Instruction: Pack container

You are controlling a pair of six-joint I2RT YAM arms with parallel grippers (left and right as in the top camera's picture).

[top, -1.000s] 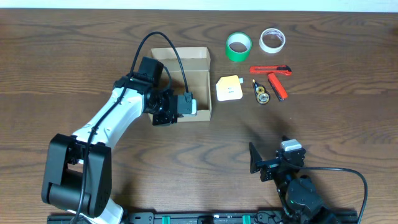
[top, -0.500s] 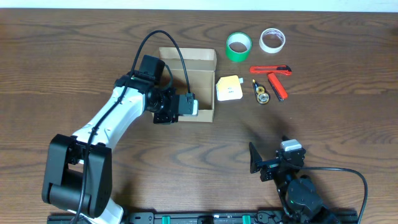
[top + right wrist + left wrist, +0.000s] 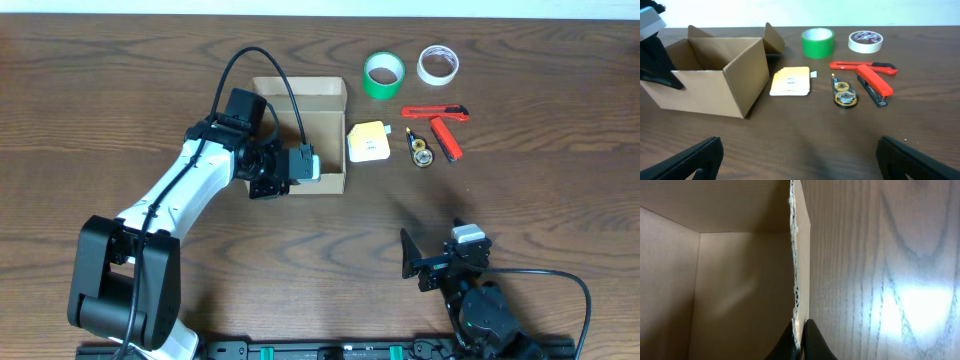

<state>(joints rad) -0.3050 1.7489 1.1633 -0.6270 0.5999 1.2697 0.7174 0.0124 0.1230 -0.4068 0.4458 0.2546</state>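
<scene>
One container, a plain brown cardboard box, stands open toward the left half of the wooden table, with its flaps up and nothing visible inside. To its right lie six small things: two tape rolls, one green tape roll and one white tape roll, side by side at the far edge; one red utility knife; one red stapler just below it; one correction-tape dispenser beside the stapler; and one yellow pad just beside the box's right wall

The left gripper has its jaws pressed together on the near wall of the container, the torn cardboard edge pinched between them. Its arm and a black cable cross over the box's left part and hide that side from above. The right gripper sits well apart, near the front edge of the table, jaws spread wide and holding nothing

The left wrist view shows only the inner walls and a strip of tabletop with glare. The print on the yellow pad is too small to read
</scene>
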